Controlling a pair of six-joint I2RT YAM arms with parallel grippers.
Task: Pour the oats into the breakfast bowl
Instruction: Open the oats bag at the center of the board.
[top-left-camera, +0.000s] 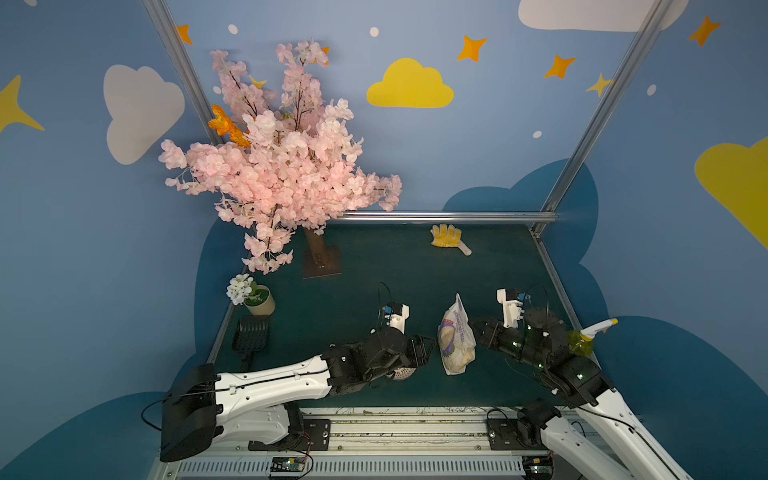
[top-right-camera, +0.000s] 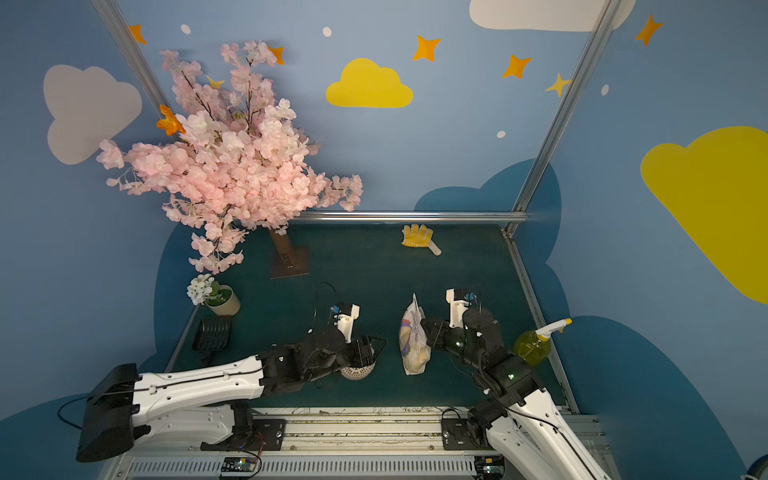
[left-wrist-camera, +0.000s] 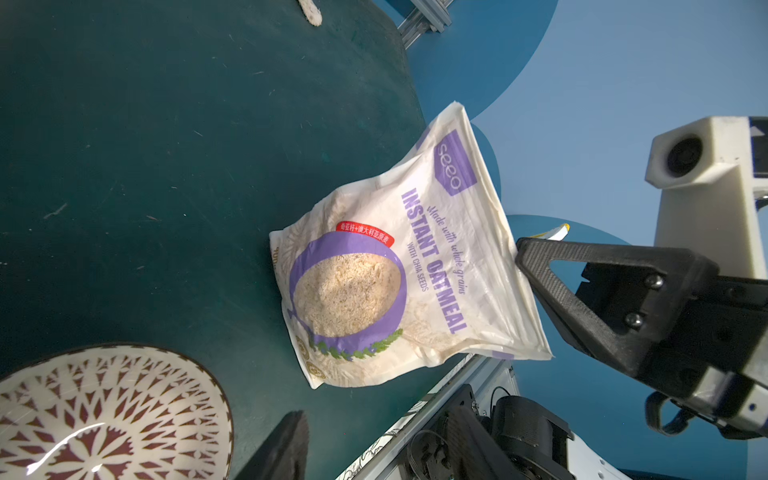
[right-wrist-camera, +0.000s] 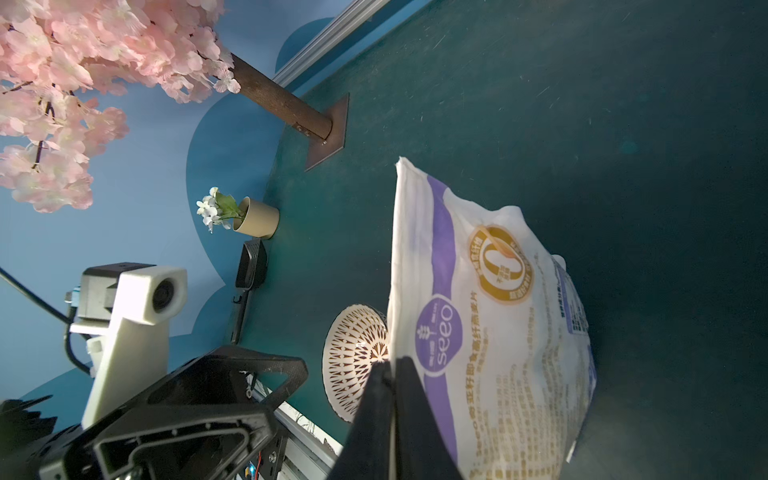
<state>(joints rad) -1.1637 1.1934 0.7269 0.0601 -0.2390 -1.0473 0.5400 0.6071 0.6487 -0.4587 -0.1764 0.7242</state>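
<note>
The oats bag (top-left-camera: 456, 340), white with purple print, stands on end near the table's front middle; its label faces the left wrist view (left-wrist-camera: 395, 270). My right gripper (right-wrist-camera: 392, 363) is shut on the bag's top edge, coming in from the right (top-left-camera: 476, 328). I cannot tell whether the bag's lower end rests on the mat. Left of the bag sits the cream lattice breakfast bowl (right-wrist-camera: 355, 357), partly hidden under my left arm in both top views (top-right-camera: 358, 371). My left gripper (top-left-camera: 424, 349) hovers open beside the bowl, its jaws apart with nothing between them.
A pink blossom tree (top-left-camera: 282, 166) on a brown base stands at the back left. A beige flower pot (top-left-camera: 259, 305) and a black scoop (top-left-camera: 249, 332) sit at the left edge. A yellow glove (top-left-camera: 446, 237) lies far back; a spray bottle (top-left-camera: 586, 336) stands at the right edge.
</note>
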